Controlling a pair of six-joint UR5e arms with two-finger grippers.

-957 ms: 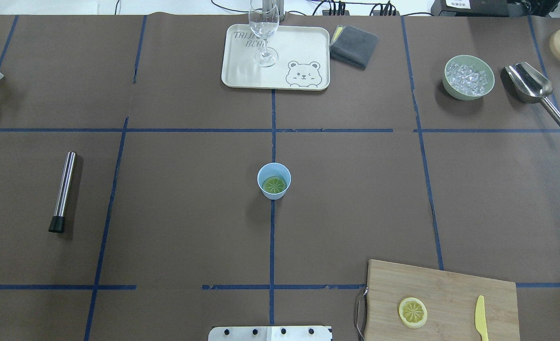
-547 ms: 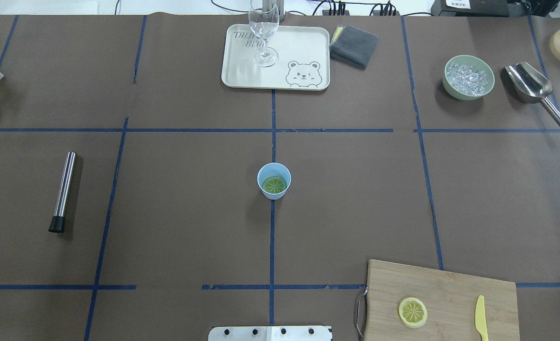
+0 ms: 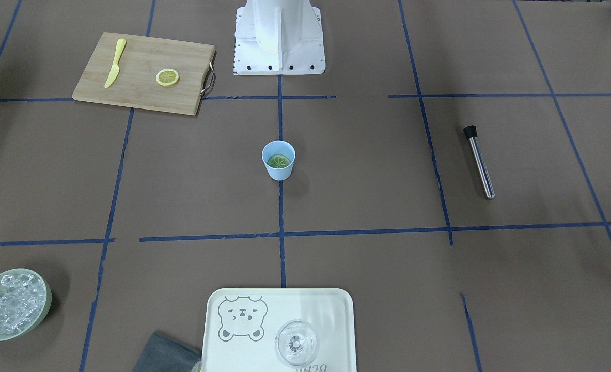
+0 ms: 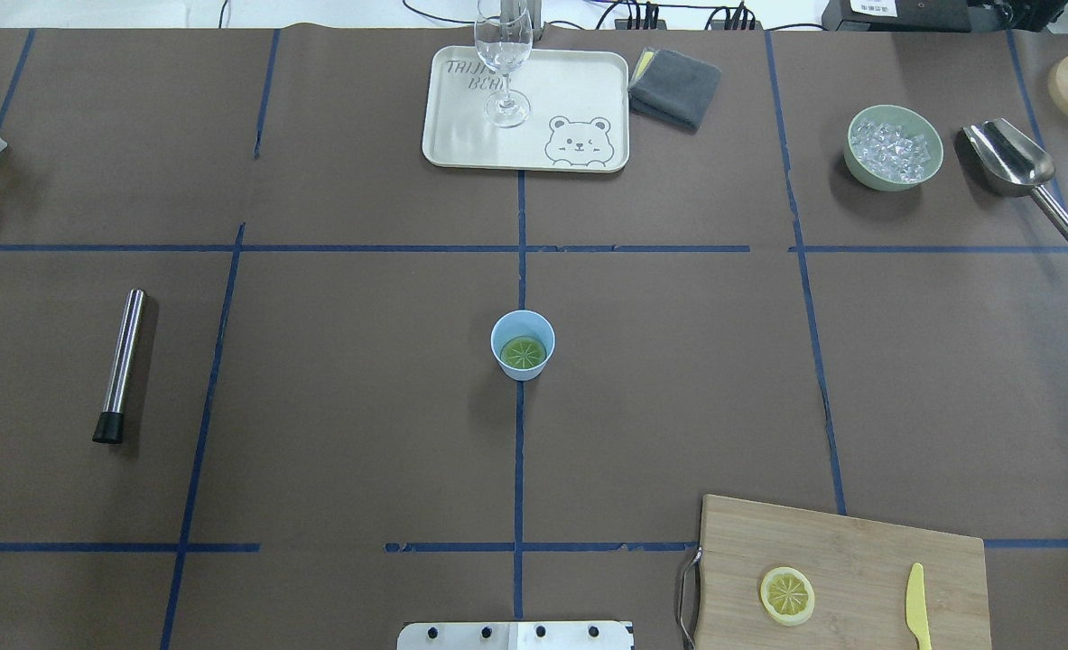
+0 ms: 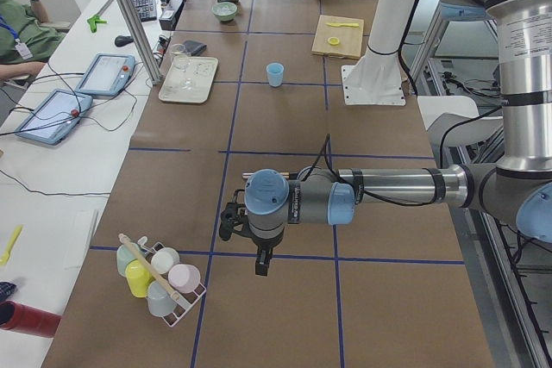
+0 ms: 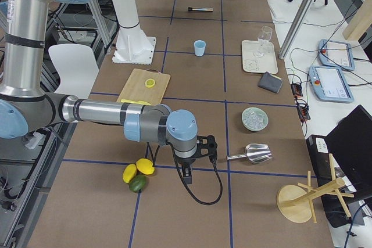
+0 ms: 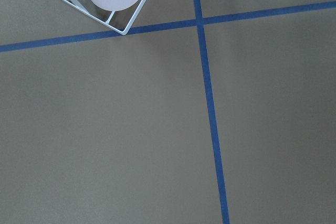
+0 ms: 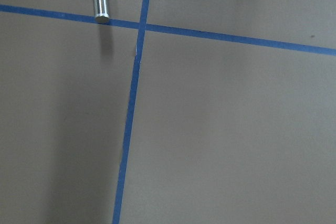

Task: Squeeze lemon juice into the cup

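One lemon slice (image 4: 523, 353) lies inside the cup (image 4: 517, 323); whether the left gripper (image 5: 260, 262) and right gripper (image 6: 186, 172) are parted cannot be told.

The left arm (image 5: 397, 185) and right arm (image 6: 99, 110) are silver tubes linked by grey joints with light-blue round caps (image 5: 266, 198). The left pincer (image 5: 261, 261) and right pincer (image 6: 187, 171) are black, and a black cable (image 6: 203, 193) loops from each wrist. The white pedestal (image 3: 279, 36) shows dark bolt holes (image 3: 270, 67).

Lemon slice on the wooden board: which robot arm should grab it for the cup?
Probably the right. The lemon slice lies on the cutting board on the robot's right side, nearer the right gripper than the left gripper. The cup stands on the centre line.
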